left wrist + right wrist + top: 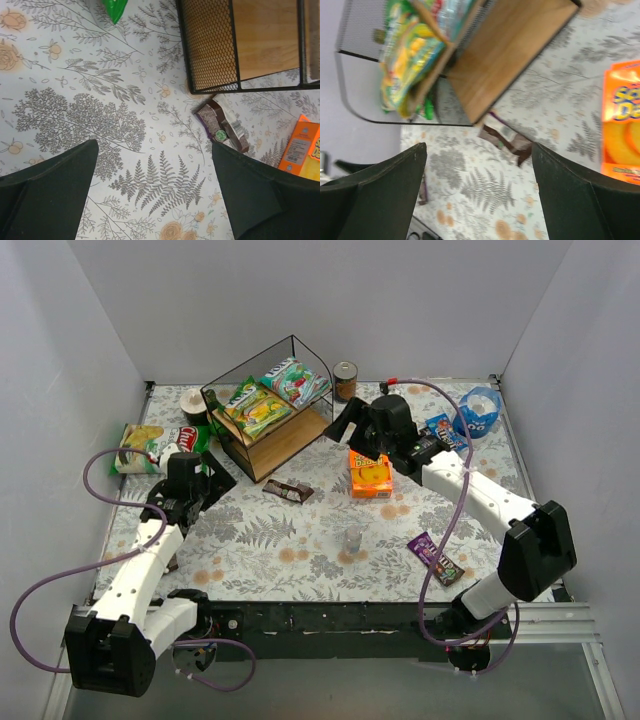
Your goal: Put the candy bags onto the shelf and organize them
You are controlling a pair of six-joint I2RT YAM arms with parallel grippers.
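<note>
Brown wrapper [288, 490] just off the shelf's [268, 456] front edge, open tablecloth [300, 540] nearer.

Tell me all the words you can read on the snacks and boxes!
"Ch..." starts the name on the green-and-white bag left of the shelf; the rest is blurred.
"S..." over "D...", yellow letters on the orange box, cut off.
Too small to read: the bags on the shelf, brown wrapper, purple wrapper.

Two bags [258, 408] on shelf [288, 442] — perhaps overlapping.
</note>
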